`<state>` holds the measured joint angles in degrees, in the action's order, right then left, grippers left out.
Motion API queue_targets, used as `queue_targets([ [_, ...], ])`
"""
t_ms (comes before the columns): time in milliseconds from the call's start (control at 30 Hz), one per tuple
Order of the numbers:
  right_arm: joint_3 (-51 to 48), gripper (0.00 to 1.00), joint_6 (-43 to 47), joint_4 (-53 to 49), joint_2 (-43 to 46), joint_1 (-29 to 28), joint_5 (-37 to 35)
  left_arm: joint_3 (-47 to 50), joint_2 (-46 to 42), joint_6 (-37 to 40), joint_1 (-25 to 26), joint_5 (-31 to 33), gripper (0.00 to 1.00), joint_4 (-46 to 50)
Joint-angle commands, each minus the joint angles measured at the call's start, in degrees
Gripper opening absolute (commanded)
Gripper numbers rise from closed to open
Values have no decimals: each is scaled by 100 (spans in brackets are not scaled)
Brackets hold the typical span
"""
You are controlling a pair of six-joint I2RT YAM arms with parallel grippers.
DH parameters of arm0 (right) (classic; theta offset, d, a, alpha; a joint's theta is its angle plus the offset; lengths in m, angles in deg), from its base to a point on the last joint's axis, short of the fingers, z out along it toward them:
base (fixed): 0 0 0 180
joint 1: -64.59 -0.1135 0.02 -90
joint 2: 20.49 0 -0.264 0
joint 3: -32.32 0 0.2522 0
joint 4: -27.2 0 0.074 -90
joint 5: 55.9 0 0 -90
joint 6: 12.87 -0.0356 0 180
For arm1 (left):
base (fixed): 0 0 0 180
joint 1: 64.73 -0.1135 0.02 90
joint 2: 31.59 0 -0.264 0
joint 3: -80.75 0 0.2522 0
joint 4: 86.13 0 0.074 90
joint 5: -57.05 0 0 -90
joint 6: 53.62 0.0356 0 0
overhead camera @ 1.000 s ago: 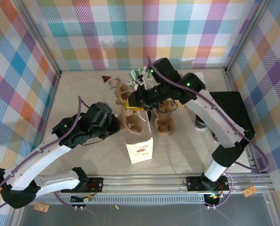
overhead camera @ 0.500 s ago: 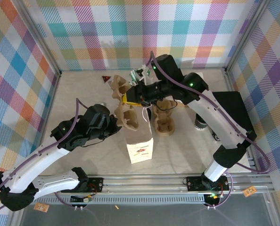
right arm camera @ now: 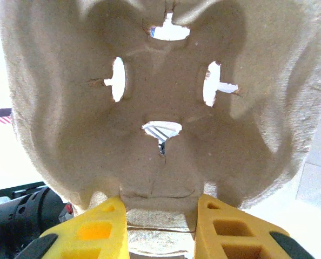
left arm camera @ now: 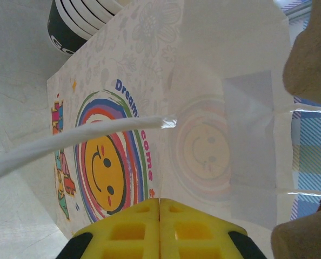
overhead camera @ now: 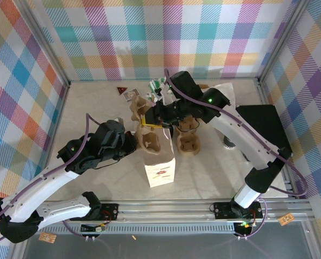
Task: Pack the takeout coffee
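A white paper bag (overhead camera: 160,164) with a smiley print (left arm camera: 104,167) stands mid-table. My left gripper (overhead camera: 132,141) (left arm camera: 159,200) is shut on the bag's left rim, and the paper edge runs into the seam between its pads. Above the bag's mouth my right gripper (overhead camera: 148,120) (right arm camera: 160,202) is shut on the centre tab of a brown pulp cup carrier (overhead camera: 149,137) (right arm camera: 160,91). The carrier hangs tilted with its lower end above the mouth. The takeout coffee (overhead camera: 228,142) stands to the right, partly behind the right arm. A banded cup (left arm camera: 77,21) shows beyond the bag.
A second pulp carrier (overhead camera: 188,141) lies just right of the bag. A black mat (overhead camera: 263,127) covers the right side. Small packets (overhead camera: 159,85) and a red wrapper (overhead camera: 121,90) lie near the back wall. The bag's white handle (left arm camera: 68,140) crosses the left wrist view.
My left jaws have closed the last bit onto the bag's rim. The right arm has swung slightly, keeping the carrier over the bag's mouth.
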<state>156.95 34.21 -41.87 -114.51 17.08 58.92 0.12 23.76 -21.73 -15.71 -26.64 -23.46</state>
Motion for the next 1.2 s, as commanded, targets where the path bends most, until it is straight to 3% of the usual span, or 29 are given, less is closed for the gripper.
queue_targets([
  [0, -96, 22, 263, -119, 106, -66, -227, 87, -6, -52, 52, 43, 5, -153],
  [267, 30, 22, 591, -666, 32, -183, -744, 113, -31, -75, 47, 53, 0, -149],
  [1167, 1565, 22, 1129, -2503, -999, -854, -2832, 226, 44, -83, 47, -116, 0, -416],
])
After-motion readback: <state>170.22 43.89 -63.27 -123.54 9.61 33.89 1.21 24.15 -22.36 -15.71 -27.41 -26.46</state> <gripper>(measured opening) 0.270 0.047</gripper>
